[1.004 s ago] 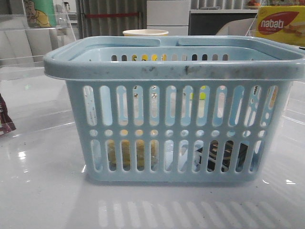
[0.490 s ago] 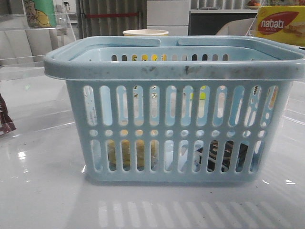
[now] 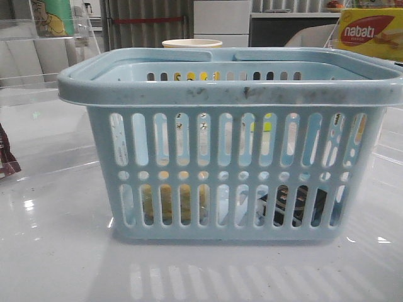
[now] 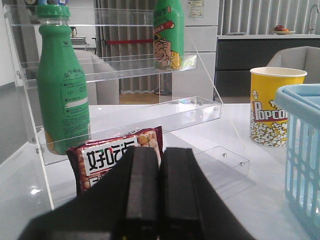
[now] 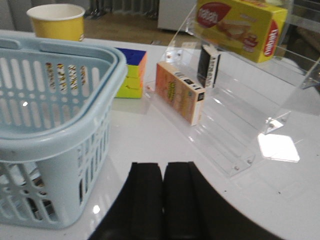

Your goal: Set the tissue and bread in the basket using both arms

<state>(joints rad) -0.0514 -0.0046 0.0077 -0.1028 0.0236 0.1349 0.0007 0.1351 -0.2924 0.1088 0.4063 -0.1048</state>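
The light blue basket (image 3: 233, 94) stands on the table in the middle of the front view. Through its lower slots I see the pale yellow bread (image 3: 167, 204) on the left and the dark tissue packet (image 3: 296, 204) on the right, both lying inside. The basket also shows in the left wrist view (image 4: 302, 145) and the right wrist view (image 5: 55, 125). My left gripper (image 4: 160, 155) is shut and empty, off to the basket's left. My right gripper (image 5: 163, 170) is shut and empty, beside the basket's right wall. Neither gripper shows in the front view.
A reddish-brown snack bag (image 4: 115, 157) lies ahead of my left gripper, before a clear acrylic shelf (image 4: 130, 115) with green bottles (image 4: 62, 85). A popcorn cup (image 4: 275, 105) stands behind the basket. On the right: a colour cube (image 5: 131, 74), a small carton (image 5: 180, 92), a nabati box (image 5: 240, 27).
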